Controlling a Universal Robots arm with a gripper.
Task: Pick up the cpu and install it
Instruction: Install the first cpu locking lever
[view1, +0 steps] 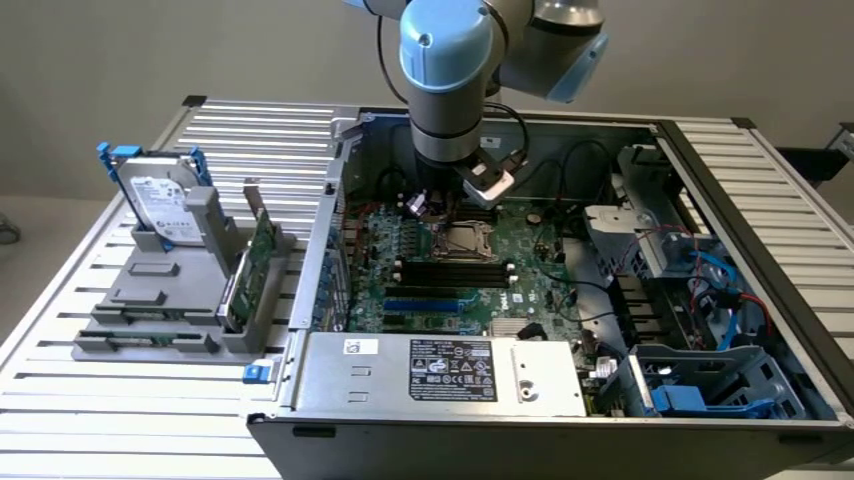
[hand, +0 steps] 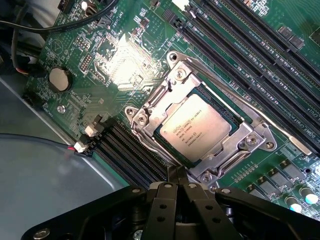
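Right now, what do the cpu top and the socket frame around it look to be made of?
The cpu top looks like matte, brushed silvery metal: it takes the light softly and carries dark printed text. The socket frame looks like brighter bare steel, with sharp glints on its edges and screw heads. The gripper, shut, looks like matte black plastic or coated metal; which is unclear.

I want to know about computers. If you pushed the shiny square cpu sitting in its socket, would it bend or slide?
The cpu looks like a flat plate with a metal top, so it is probably stiff, not bendy. It sits low inside the metal socket frame, so a sideways push likely wouldn't slide it far. It looks thin, so probably light, and perhaps easily damaged.
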